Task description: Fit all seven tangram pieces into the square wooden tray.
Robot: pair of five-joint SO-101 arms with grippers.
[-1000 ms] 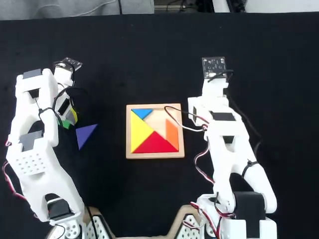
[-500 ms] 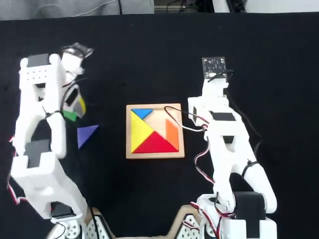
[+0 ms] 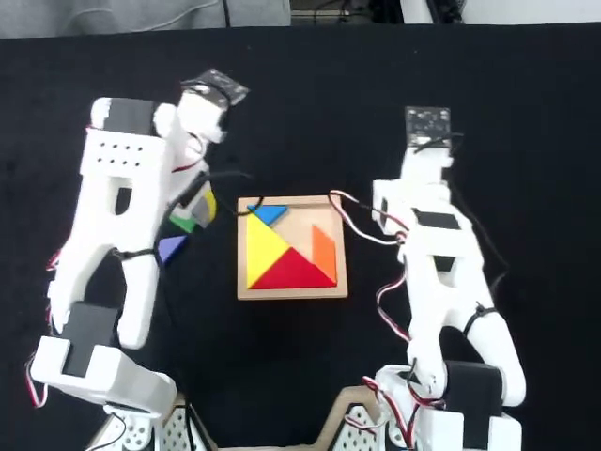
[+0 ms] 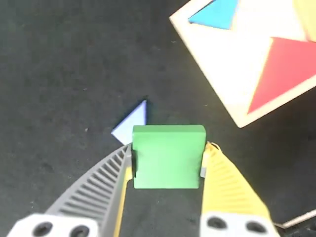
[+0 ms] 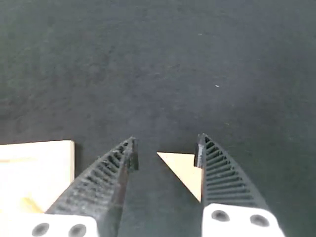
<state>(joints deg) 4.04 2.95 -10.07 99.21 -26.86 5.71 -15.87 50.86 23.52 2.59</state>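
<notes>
The square wooden tray (image 3: 291, 293) holds a blue triangle (image 3: 269, 213), a yellow triangle (image 3: 262, 248), a red triangle (image 3: 295, 272) and an orange piece (image 3: 324, 252). My left gripper (image 4: 169, 148) is shut on a green square (image 4: 169, 156), held above the cloth just left of the tray (image 4: 232, 74); from above the green square (image 3: 182, 224) shows beside the yellow finger. A purple triangle (image 3: 170, 248) lies on the cloth below it. My right gripper (image 5: 167, 143) is open, low over the cloth beside the tray's corner (image 5: 37, 163), with a pale wooden triangle (image 5: 181, 167) between its fingers.
Black cloth covers the table. The left arm (image 3: 117, 216) spans the left side, and the right arm (image 3: 432, 244) stands close to the tray's right edge, its cables crossing the tray's top right corner. Open cloth lies in front of and behind the tray.
The left arm has swung right toward the tray, carrying the green square up and over the purple triangle. The right arm has shifted slightly right.
</notes>
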